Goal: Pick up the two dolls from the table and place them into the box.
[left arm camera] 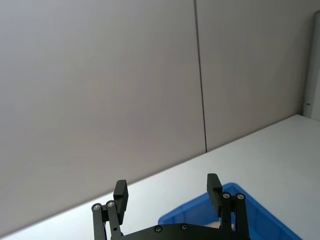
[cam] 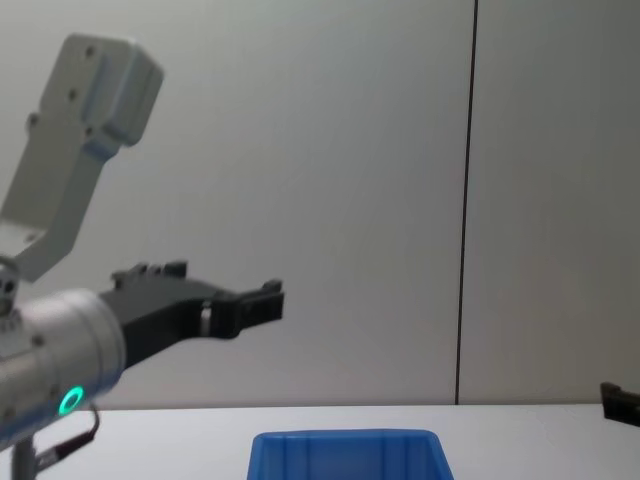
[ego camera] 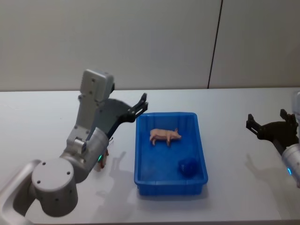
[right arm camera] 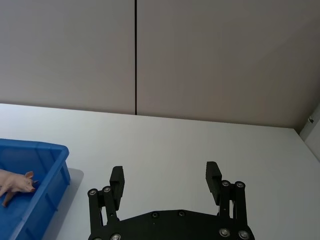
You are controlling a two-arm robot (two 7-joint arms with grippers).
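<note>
Evidently a brown doll still lies on the table, left of the box, and neither tool carries anything; the left tool [ego camera: 142, 104] hangs above the bench [ego camera: 47, 117] with its fingers spread and nothing between them, tips aimed level at the back wall. The pig doll [ego camera: 165, 136] lies inside the box, below this tool and off to its right; the blue doll [ego camera: 188, 167] sits in the box too, farther from this tool, in the corner nearest the robot's right. The left arm is folded high, elbow raised, forearm sloping forward; the right tool [ego camera: 266, 117] is likewise released and empty, held level well to the right of the box, pointing away from the robot.
</note>
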